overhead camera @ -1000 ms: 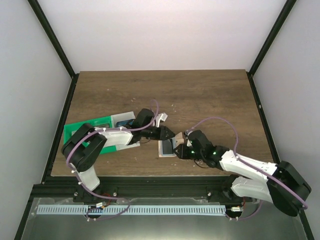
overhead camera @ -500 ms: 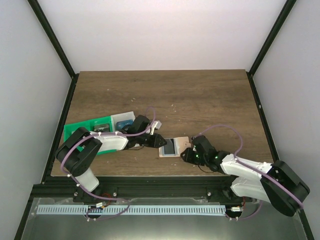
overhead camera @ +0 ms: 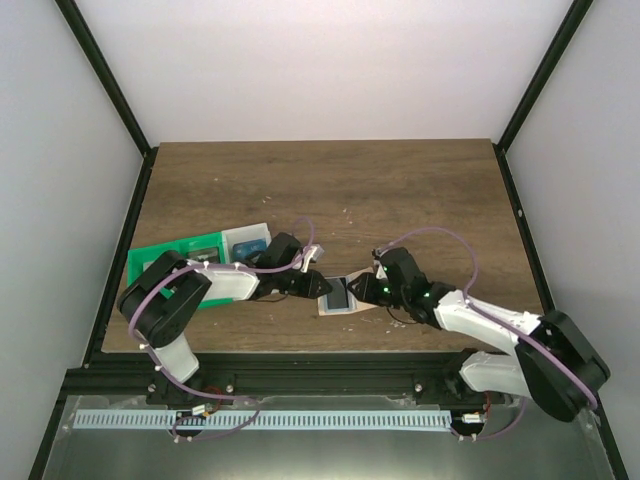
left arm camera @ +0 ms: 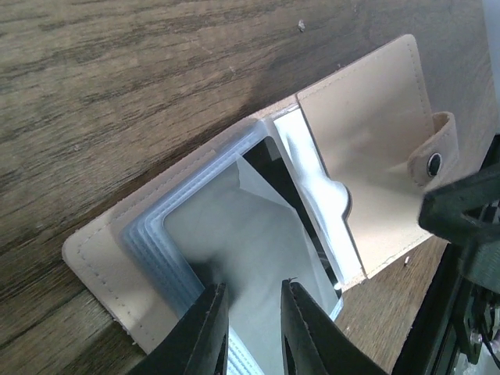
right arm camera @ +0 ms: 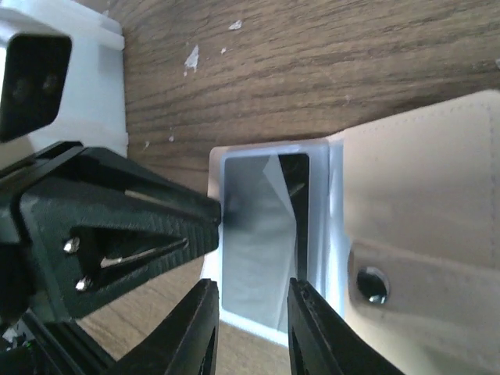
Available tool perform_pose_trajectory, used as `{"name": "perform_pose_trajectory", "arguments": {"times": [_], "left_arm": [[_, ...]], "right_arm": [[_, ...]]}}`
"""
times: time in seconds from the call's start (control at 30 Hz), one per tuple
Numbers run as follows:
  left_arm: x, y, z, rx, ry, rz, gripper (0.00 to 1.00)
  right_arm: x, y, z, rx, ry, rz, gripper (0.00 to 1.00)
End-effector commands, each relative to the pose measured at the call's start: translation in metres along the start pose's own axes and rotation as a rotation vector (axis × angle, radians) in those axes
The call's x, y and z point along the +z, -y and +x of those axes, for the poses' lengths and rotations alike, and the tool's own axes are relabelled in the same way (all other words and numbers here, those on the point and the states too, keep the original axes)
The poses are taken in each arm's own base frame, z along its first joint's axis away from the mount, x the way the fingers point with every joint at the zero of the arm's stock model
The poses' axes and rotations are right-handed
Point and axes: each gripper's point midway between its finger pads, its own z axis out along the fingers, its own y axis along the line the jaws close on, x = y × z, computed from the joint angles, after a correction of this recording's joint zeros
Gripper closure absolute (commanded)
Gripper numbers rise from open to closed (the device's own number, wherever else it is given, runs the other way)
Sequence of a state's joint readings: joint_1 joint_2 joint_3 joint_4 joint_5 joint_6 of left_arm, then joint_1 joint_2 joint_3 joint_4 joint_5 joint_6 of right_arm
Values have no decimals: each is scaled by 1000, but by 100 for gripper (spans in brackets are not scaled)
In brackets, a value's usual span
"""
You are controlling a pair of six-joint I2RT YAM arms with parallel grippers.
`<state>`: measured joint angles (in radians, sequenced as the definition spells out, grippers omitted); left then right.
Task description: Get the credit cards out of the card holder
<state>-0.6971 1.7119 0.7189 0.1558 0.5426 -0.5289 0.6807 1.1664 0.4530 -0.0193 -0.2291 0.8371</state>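
Observation:
The card holder [overhead camera: 342, 297] lies open on the table, its tan flaps [left arm camera: 367, 141] spread and a stack of clear blue-grey sleeves [left arm camera: 234, 226] fanned in the middle. My left gripper [left arm camera: 250, 285] stands narrowly open over the top sleeve, tips at the stack's left edge [right arm camera: 217, 219]. From the other side my right gripper [right arm camera: 251, 283] hovers open over the sleeve's near edge, nothing between its fingers. In the top view the two grippers, left [overhead camera: 322, 283] and right [overhead camera: 368, 290], face each other across the holder. No credit card shows clearly in the holder; only a dark strip [right arm camera: 294, 187] shows inside a sleeve.
A green compartment tray [overhead camera: 160, 262] and a translucent white box [overhead camera: 245, 240] sit left of the holder, under my left arm. The holder's snap strap [right arm camera: 373, 283] lies on the right flap. The table's front edge is close below the holder.
My left gripper came down and left onto the holder's left edge, jaws slightly narrower. My right gripper backed off to the right, then returned to the holder's right side.

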Motion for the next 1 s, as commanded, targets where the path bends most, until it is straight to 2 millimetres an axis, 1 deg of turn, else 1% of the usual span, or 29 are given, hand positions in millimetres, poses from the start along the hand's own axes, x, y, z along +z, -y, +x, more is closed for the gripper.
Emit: {"name": "perform_pose_trajectory", "arguments": {"times": [0.0,0.03,0.17,0.23,0.33,0.47,0.53,0.63,0.73,0.87,0.97], "left_arm": [[3,-4,2,24,3,2,79],[4,-5,3,22,1,-2,79],[5,-9,5,13,-7,-16,80],[5,-10,5,11,-7,-19,80],[4,-9,4,7,-2,-20,80],[4,-4,2,4,-5,0,81],[5,-1,0,1,-5,14,81],[8,-1,2,-7,-13,29,83],[11,-3,4,-14,-22,34,88],[13,-4,7,-22,-29,37,91],[13,-5,6,-21,-27,29,91]], "right_arm": [[11,-1,-13,-46,-10,-6,74],[15,3,-12,-45,-22,-6,75],[26,3,-2,-66,-76,-81,75],[30,10,2,-64,-86,-74,75],[33,17,7,-44,-93,-90,76],[36,24,15,-4,-110,-135,79],[37,27,20,14,-121,-150,80],[38,25,23,24,-130,-182,81],[36,25,23,33,-129,-208,81],[35,25,22,43,-125,-225,82],[34,25,21,49,-122,-233,86]]}}
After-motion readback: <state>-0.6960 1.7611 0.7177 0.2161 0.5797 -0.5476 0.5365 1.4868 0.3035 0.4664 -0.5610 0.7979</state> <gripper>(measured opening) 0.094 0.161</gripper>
